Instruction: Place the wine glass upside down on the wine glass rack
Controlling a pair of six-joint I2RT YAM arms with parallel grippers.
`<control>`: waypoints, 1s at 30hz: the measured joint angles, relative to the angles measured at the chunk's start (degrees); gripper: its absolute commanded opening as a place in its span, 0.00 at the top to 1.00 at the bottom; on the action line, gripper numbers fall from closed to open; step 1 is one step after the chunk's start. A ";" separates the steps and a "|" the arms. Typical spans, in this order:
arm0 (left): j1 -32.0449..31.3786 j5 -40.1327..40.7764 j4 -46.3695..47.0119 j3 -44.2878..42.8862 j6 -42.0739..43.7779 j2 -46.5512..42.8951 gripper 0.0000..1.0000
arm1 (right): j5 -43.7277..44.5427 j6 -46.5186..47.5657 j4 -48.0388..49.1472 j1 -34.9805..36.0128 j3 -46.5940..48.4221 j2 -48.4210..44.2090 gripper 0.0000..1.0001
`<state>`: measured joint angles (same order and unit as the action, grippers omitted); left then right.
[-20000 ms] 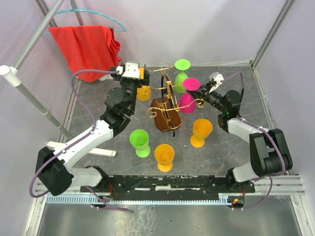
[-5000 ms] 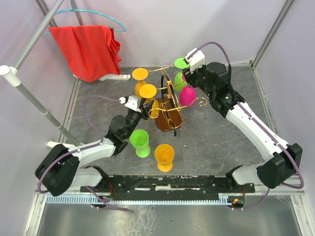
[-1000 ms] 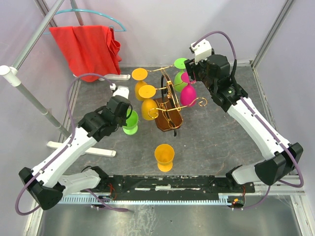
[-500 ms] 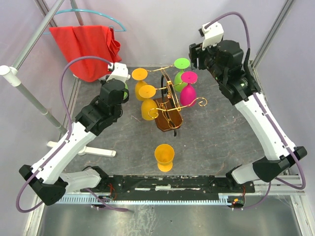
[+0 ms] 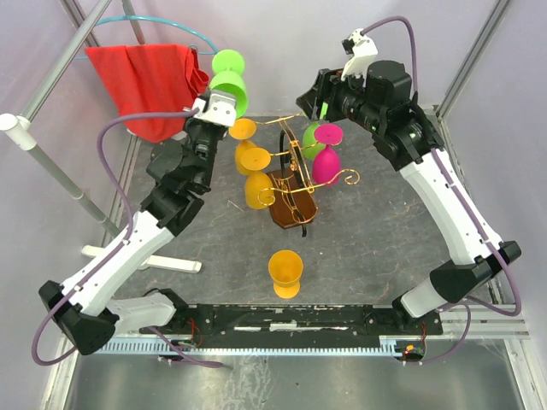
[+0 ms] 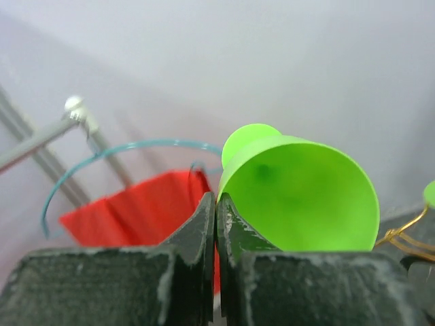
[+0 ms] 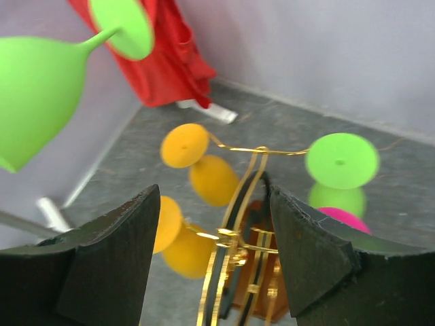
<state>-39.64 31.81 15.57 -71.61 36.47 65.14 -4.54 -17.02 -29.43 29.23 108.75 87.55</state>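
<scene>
- Surface [image 5: 376, 248]: grey, filling the middle of the top view; it carries the rack and one loose glass.
- Left gripper [image 6: 216, 204]: raised at the upper left centre of the top view. Its fingers are pinched almost together on the rim of the wine glass.
- Right gripper [image 7: 214, 197]: raised at the upper right centre of the top view. Its jaws are spread wide with nothing between them, and its own camera looks down on the rack.
- Red cloth [image 5: 149, 81]: draped on a teal hanger [image 5: 184, 26] in the upper left corner.
- Wine glass rack [image 5: 289, 198]: gold wire arms on a dark wooden base, standing at the centre of the surface.
- Wine glass [image 5: 229, 84]: bright green, held in the air up and to the left of the rack and apart from it. It is tilted, with its foot toward the top of the frame.
- Hung orange glasses [image 5: 256, 184]: two, upside down on the rack's left side.
- Hung pink glass [image 5: 326, 162] and hung green glass [image 5: 312, 141]: upside down on the rack's right side, close together.
- Upright orange glass [image 5: 285, 272]: alone on the surface below the rack.
</scene>
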 measured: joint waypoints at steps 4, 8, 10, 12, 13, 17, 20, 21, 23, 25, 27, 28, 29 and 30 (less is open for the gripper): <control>0.00 -9.75 11.67 3.26 3.65 2.69 0.97 | -5.46 -7.19 2.12 -0.11 0.00 0.85 0.27; 0.00 -15.98 19.15 6.86 4.90 6.27 0.97 | -10.14 -14.10 7.87 -0.48 0.00 0.81 0.27; 0.00 -19.15 22.32 8.31 4.76 8.04 0.97 | -12.68 -19.34 12.63 -1.22 0.00 0.81 0.27; 0.00 -20.50 23.82 8.50 3.82 8.37 0.97 | -13.16 -21.00 14.03 -1.46 0.00 0.81 0.27; 0.00 -21.53 25.07 8.68 2.93 8.39 0.97 | -13.38 -22.10 14.86 -1.60 0.00 0.81 0.27; 0.00 -24.55 30.45 8.85 -0.63 8.39 0.97 | -12.74 -26.08 16.68 -2.14 0.00 0.81 0.27; 0.00 -26.29 32.11 9.03 -1.62 8.35 0.97 | -12.37 -29.05 17.38 -3.39 -0.02 0.94 0.28; 0.00 -26.75 32.20 9.09 -1.77 8.35 0.97 | -12.41 -30.36 18.27 -4.13 -0.15 1.09 0.28; 0.00 -27.96 32.15 9.33 -2.03 8.33 0.97 | -12.41 -33.11 20.26 -5.84 -0.68 1.51 0.28; 0.00 -28.96 32.13 9.70 -2.25 8.31 0.97 | -12.83 -36.04 22.21 -7.37 -0.90 2.51 0.28; 0.00 -29.42 32.11 10.16 -2.56 8.20 0.97 | -13.05 -38.01 23.28 -8.35 -0.90 3.69 0.28; 0.00 -29.53 32.13 10.40 -2.60 8.17 0.97 | -13.27 -38.99 23.61 -8.59 -0.90 4.28 0.28; 0.00 -29.62 32.11 10.62 -2.62 8.09 0.97 | -13.51 -39.89 23.82 -8.66 -0.90 4.92 0.28; 0.00 -29.90 32.13 10.86 -2.62 8.00 0.97 | -13.73 -40.79 24.02 -8.68 -0.90 5.49 0.28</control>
<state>-39.64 1.91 47.70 -60.75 33.85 73.14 -18.26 -57.80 -5.41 20.56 107.85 93.03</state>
